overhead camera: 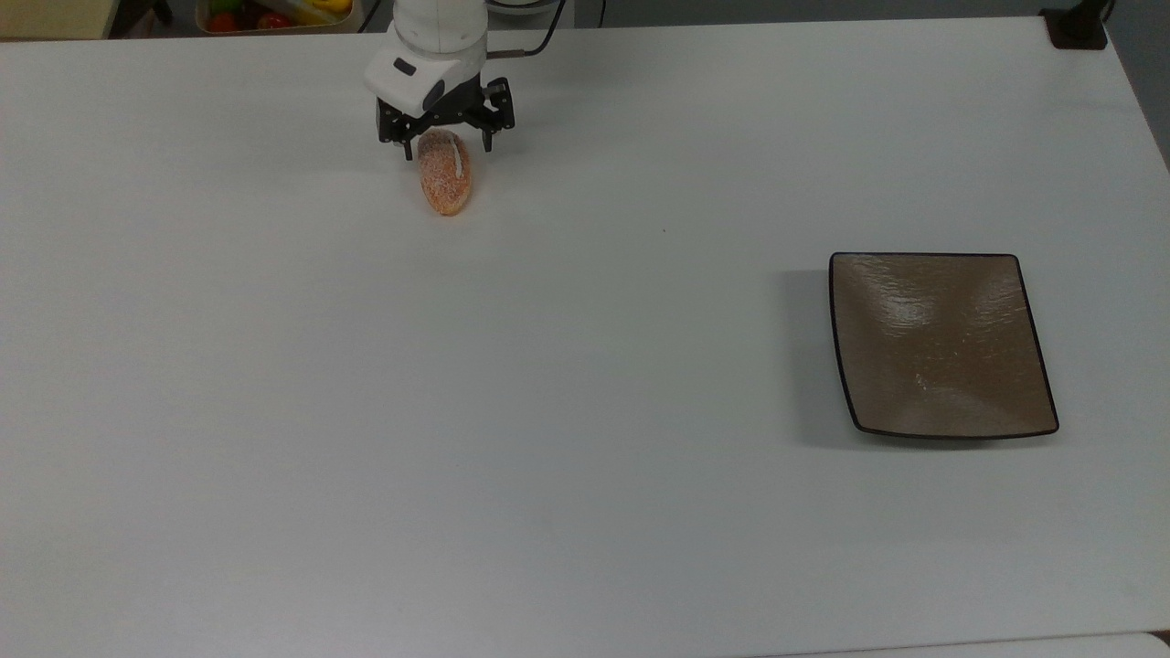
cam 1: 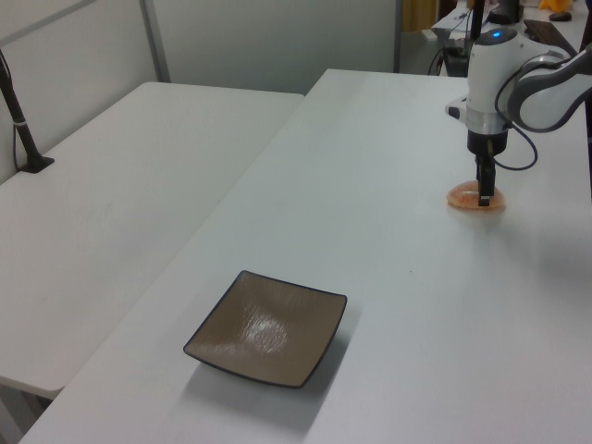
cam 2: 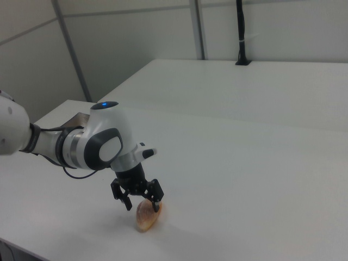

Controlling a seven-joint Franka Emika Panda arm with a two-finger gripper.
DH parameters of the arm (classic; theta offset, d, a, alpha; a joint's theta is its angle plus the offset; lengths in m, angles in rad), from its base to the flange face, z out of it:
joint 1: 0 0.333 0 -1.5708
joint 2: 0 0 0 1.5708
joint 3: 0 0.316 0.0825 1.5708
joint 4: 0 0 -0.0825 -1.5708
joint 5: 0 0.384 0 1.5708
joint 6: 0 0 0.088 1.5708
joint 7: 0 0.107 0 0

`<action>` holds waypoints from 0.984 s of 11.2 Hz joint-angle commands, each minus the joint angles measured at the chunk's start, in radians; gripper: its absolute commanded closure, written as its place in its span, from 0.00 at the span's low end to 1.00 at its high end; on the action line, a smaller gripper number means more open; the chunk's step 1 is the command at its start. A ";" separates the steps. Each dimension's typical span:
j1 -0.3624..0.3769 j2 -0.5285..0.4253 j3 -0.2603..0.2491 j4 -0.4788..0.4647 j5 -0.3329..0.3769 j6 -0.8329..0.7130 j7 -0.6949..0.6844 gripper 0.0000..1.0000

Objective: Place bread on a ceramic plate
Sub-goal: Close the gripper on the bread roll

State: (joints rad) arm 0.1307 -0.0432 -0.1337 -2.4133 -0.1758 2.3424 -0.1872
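The bread (overhead camera: 444,183) is seen lying on the white worktop (overhead camera: 548,411), toward the top view's upper left, with its long axis running near to far in that view and a thin white stripe along its upper surface. In the left view it (cam 1: 476,198) sits at the far right of the worktop, and in the right view it (cam 2: 147,215) lies low near the bottom edge.

The jaws (overhead camera: 445,144) are held wide apart and lowered over the far end of the bread, one dark finger (overhead camera: 405,146) standing on the top view's left of the roll and the other finger (overhead camera: 485,139) on its right. No contact between fingers and bread can be made out; gaps are seen on both sides in the top view. In the left view the jaws (cam 1: 484,196) are seen edge-on, reaching down onto the bread. In the right view the jaws (cam 2: 142,205) are spread above and around the upper end of the roll.

The ceramic plate (overhead camera: 941,343) is seen flat on the worktop at the top view's right, well apart from the bread, with nothing on it. In the left view it (cam 1: 266,327) lies in the near left part of the worktop.

A container of coloured items (overhead camera: 274,14) is seen beyond the far edge of the worktop in the top view.
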 commanded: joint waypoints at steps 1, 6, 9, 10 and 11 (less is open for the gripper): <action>-0.005 0.051 -0.003 -0.012 -0.016 0.098 -0.011 0.00; -0.022 0.043 -0.003 -0.001 -0.010 0.057 -0.005 0.56; -0.017 0.016 -0.001 0.087 0.019 -0.096 0.000 0.62; -0.013 0.009 -0.001 0.132 0.042 -0.147 0.002 0.62; -0.010 0.005 -0.001 0.185 0.058 -0.207 0.002 0.62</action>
State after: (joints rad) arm 0.1090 -0.0091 -0.1338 -2.3287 -0.1616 2.2718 -0.1863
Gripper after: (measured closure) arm 0.621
